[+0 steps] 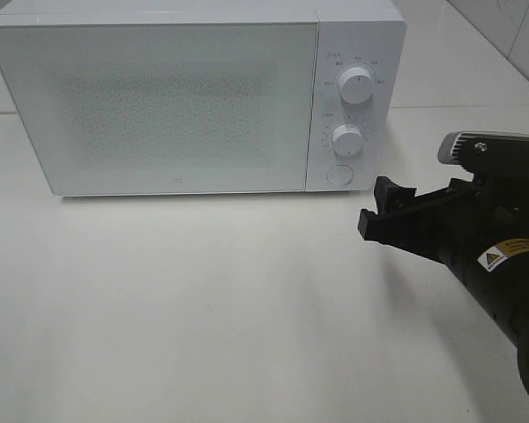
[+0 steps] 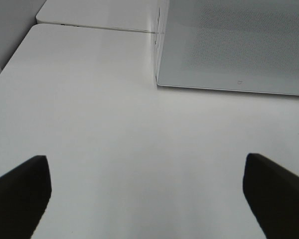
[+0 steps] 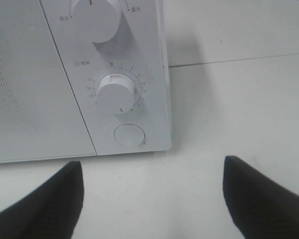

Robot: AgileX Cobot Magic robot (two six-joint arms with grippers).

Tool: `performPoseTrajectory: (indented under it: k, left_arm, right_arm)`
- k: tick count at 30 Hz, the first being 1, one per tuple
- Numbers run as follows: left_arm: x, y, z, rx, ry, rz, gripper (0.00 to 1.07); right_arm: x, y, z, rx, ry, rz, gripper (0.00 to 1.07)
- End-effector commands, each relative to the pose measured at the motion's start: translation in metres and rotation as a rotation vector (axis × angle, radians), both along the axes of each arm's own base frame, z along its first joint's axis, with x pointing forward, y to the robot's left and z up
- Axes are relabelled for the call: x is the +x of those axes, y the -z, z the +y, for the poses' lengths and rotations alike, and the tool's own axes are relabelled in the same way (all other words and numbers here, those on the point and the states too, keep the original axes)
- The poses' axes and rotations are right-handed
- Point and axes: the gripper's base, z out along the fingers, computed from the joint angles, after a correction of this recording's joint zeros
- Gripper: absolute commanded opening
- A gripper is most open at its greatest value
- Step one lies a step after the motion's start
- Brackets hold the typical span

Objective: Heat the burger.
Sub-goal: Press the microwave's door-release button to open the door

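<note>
Exterior high: right fingers (image 1: 370,226) wide and empty (left fingers (image 2: 25,186) likewise), facing the closed microwave (image 1: 176,106).

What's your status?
Left pincer open, empty. Right pincer open, facing microwave dials. Door shut, burger not in view.

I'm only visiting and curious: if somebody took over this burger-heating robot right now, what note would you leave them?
Left gripper: fingers open, empty, over bare table.
Right gripper: fingers open, empty, in front of the microwave controls.
Burger: not in view; the door is shut and cannot be seen through, so it may be inside.
Done: the lower knob has its mark off 0, so the timer looks set.
Left: confirm heating, later retrieve the burger.
</note>
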Motion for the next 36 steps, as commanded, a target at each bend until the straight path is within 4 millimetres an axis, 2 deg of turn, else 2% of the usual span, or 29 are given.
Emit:
performPoseTrajectory:
  k: [1,2,5,7,8,10,11,12,13,15,16,17,18,20,22,23,24,26,28,36]
  left_arm:
    - [-0.0024,0.0006,-0.0005,-0.003,-0.002,-0.023,1.0]
    - [-0.0024,0.0006,-0.0005,-0.003,-0.002,-0.023,1.0]
    - [-0.0024,0.0006,-0.0005,-0.003,-0.002,-0.023,1.0]
    - [-0.0024,0.0006,-0.0005,-0.003,-0.002,-0.023,1.0]
    - [-0.0024,0.0006,-0.0005,-0.003,-0.002,-0.023,1.0]
    - [-0.0024,0.0006,-0.0005,-0.003,-0.002,-0.023,1.0]
    - [-0.0024,0.0006,-0.0005,-0.003,-0.002,-0.023,1.0]
    - [-0.0024,0.0006,-0.0005,-0.003,-0.002,-0.023,1.0]
    - [-0.0024,0.0006,-0.0005,-0.003,-0.002,-0.023,1.0]
    - [-0.0024,0.0006,-0.0005,-0.003,-0.002,-0.023,1.0]
    - [-0.0024,0.0006,-0.0005,-0.003,-0.002,-0.023,1.0]
    - [-0.0024,0.0006,-0.0005,-0.003,-0.002,-0.023,1.0]
    - [-0.0024,0.0006,-0.0005,-0.003,-0.002,-0.023,1.0]
    - [-0.0024,0.0006,-0.0005,-0.003,-0.002,-0.023,1.0]
    - [-0.0024,0.0006,-0.0005,-0.003,-0.002,-0.023,1.0]
    - [-0.0024,0.0006,-0.0005,-0.003,-0.002,-0.023,1.0]
    - [-0.0024,0.0006,-0.0005,-0.003,-0.002,-0.023,1.0]
    - [-0.0024,0.0006,-0.0005,-0.003,-0.002,-0.023,1.0]
    - [-0.0024,0.0006,-0.0005,-0.003,-0.002,-0.023,1.0]
    - [-0.0024,0.0006,-0.0005,-0.003,-0.002,-0.023,1.0]
  right_arm:
    - [0.0013,-0.0022,0.0023,0.145,0.035,0.0,0.69]
    - [0.0013,-0.0022,0.0023,0.236,0.061,0.011,0.66]
    - [0.0013,-0.0022,0.0023,0.287,0.076,0.018,0.65]
    - [0.0011,-0.0015,0.0024,0.481,0.133,0.049,0.58]
    - [0.0011,-0.0015,0.0024,0.481,0.133,0.049,0.58]
    - [0.0008,-0.0006,0.0028,0.641,0.179,0.08,0.5]
    - [0.0008,-0.0006,0.0028,0.641,0.179,0.08,0.5]
    - [0.0005,0.0002,0.0031,0.762,0.217,0.106,0.46]
    - [0.0005,0.0002,0.0031,0.762,0.217,0.106,0.46]
    - [0.0005,0.0002,0.0035,0.937,0.267,0.13,0.38]
    - [0.0005,0.0002,0.0035,0.937,0.267,0.13,0.38]
    - [0.0005,0.0002,0.0037,1.041,0.297,0.143,0.33]
    - [0.0005,0.0002,0.0037,1.041,0.297,0.143,0.33]
    - [0.0005,0.0002,0.0037,1.196,0.345,0.163,0.25]
    - [0.0005,0.0002,0.0037,1.242,0.359,0.169,0.22]
    - [0.0005,0.0002,0.0037,1.309,0.38,0.177,0.16]
    - [0.0005,0.0002,0.0037,1.309,0.38,0.177,0.16]
    - [0.0005,0.0001,0.0037,1.354,0.394,0.182,0.04]
    - [0.0005,0.0001,0.0037,1.354,0.394,0.182,0.0]
    - [-0.0017,0.0061,0.0043,1.334,0.434,0.245,0.0]
